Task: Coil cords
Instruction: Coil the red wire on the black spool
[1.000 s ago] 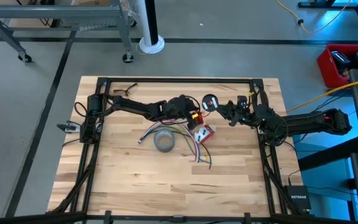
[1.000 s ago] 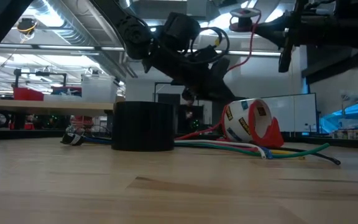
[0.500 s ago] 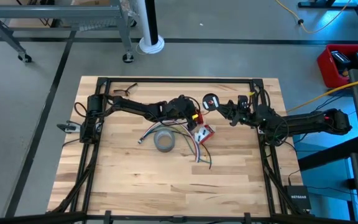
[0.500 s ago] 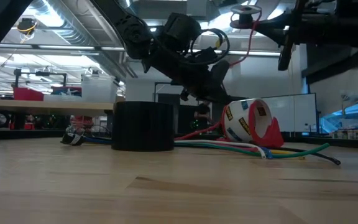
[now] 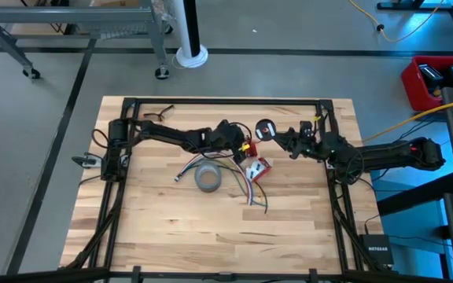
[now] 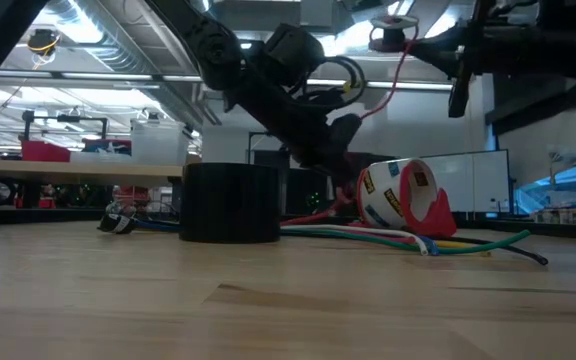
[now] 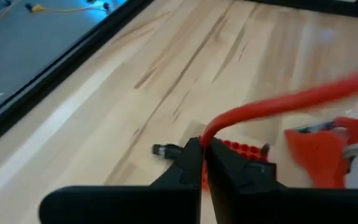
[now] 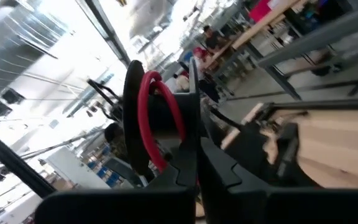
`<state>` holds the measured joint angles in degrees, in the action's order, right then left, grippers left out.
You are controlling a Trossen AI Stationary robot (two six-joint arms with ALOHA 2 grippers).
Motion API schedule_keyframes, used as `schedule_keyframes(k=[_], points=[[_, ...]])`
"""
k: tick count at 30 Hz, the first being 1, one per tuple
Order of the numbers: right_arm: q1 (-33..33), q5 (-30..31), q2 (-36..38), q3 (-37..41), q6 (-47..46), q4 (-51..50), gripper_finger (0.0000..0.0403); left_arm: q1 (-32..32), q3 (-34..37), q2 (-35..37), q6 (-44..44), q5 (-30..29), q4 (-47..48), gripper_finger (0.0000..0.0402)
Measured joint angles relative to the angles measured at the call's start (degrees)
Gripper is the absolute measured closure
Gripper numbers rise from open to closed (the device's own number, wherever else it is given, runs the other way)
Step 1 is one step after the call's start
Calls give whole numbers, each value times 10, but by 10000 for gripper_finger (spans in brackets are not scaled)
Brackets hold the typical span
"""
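Wire is the material here: the red wire (image 7: 272,106) looks thin, light and springy, likely to bend freely yet spring back out of a loop unless kept under tension, so the best hold is a pinch across its width close to where the next turn must form. The left gripper (image 7: 202,155) has its fingers closed on that wire low over the bench (image 5: 163,220), next to the red tape dispenser (image 5: 257,168). From there the wire rises to the small black round coil (image 5: 265,130), held up in the air by the right gripper (image 5: 279,135), whose fingers are clamped onto it; red turns already sit on the coil (image 8: 157,118). Other coloured cords (image 6: 398,238) lie loose on the bench beside the grey tape roll (image 5: 208,178). How many turns are wound, and where the wire's free end lies, cannot be made out; the left arm hides the wire's lower run from above.
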<state>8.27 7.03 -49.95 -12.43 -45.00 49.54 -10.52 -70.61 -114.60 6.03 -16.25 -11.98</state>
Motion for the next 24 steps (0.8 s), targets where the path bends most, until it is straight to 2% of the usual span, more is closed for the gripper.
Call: schedule_keyframes(k=[8,13,18,24], points=[[0,-2,7,0,-32,-113,400,-26,0,52,4,-6,95,400],[0,-5,7,0,-49,-204,400,-41,-5,77,52,-1,198,400],[0,8,5,0,-49,-260,401,-53,-31,78,101,41,304,400],[0,11,-8,0,-60,-288,401,-70,-54,77,169,113,305,401]])
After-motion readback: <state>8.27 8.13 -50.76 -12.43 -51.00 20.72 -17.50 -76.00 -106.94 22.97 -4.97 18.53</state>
